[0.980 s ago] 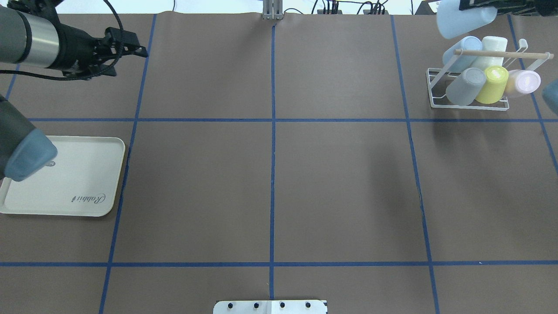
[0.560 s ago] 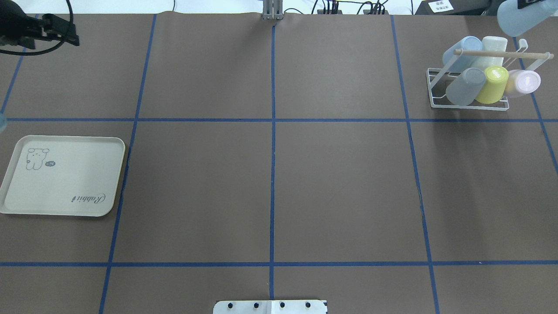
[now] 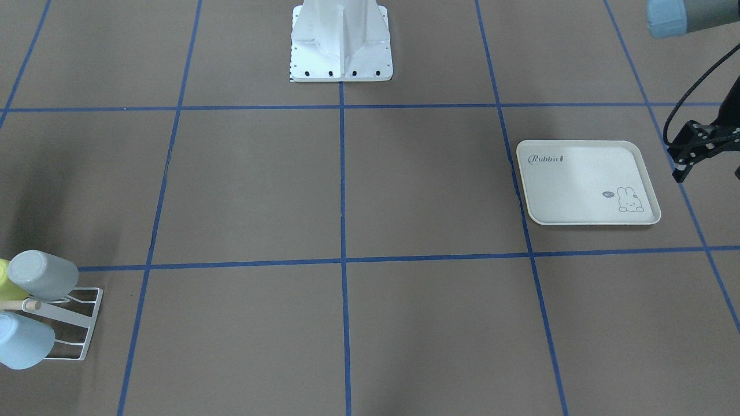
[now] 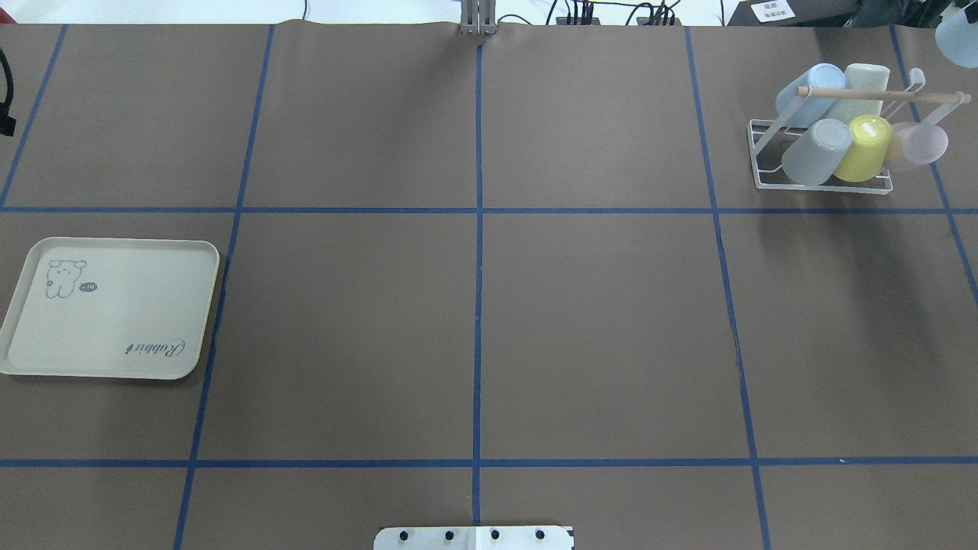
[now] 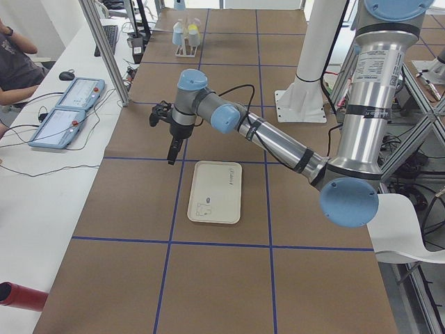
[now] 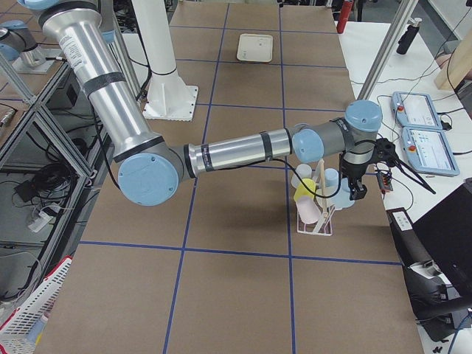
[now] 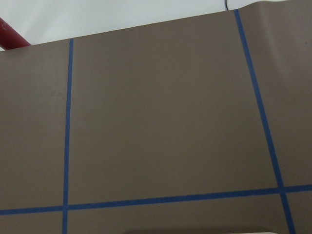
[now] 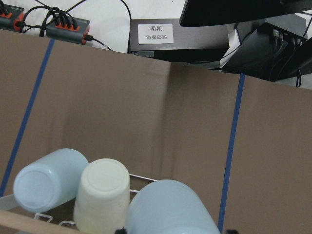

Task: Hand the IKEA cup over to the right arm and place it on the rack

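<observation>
Pale blue plastic fills the bottom of my right wrist feed. That is the IKEA cup (image 8: 170,209), clamped in the right gripper (image 6: 357,189), with a dark finger edge just showing on either side of it. On the overhead feed I only get a sliver of it in the far right corner, up in the air, past the rack (image 4: 764,164) and apart from it. In the wrist feed it sits close beside the cream cup (image 8: 102,195); I cannot tell whether they touch.

The white wire rack stands at the far right of the table (image 4: 596,328). A wooden dowel (image 4: 879,94) runs across its top. Five cups lean on its prongs: the cream cup, a light blue cup (image 4: 810,90), a grey cup (image 4: 816,151), a yellow cup (image 4: 863,149) and a lilac cup (image 4: 917,145). The right arm (image 6: 236,151) reaches out low across the table to that corner.

Beyond the table's far edge a white label (image 8: 156,33) lies on a black box; its print is too small for me to read.

On the other side lies the cream tray (image 4: 114,328). It carries "Rabbit" in script, a small rabbit drawing and a dark speech bubble I cannot make out. The left gripper (image 5: 171,154) hangs pointing down near the tray, not over it. Its jaws stand wide open. The table is brown paper gridded with blue tape.
</observation>
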`<action>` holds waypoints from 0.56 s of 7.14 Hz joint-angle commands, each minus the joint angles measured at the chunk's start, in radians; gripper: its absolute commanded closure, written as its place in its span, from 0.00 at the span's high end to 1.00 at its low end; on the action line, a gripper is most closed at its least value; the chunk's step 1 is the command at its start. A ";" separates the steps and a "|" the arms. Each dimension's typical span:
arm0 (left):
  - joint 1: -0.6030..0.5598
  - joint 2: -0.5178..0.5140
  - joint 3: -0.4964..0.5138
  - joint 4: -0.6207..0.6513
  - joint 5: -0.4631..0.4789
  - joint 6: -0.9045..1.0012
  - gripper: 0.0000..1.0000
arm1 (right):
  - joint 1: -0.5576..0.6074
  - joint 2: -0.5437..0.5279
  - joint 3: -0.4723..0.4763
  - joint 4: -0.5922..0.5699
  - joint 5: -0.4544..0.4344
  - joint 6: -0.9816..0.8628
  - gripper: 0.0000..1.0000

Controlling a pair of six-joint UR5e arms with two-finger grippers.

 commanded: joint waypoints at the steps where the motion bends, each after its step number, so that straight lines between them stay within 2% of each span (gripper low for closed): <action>1: -0.024 0.054 -0.047 0.001 -0.062 0.028 1.00 | -0.008 0.127 -0.223 -0.018 -0.001 -0.063 0.03; 2: -0.023 0.083 -0.082 0.001 -0.060 0.025 1.00 | -0.012 0.152 -0.263 -0.018 -0.001 -0.078 0.03; 4: -0.023 0.085 -0.084 0.001 -0.062 0.016 1.00 | -0.018 0.153 -0.265 -0.017 0.003 -0.077 0.03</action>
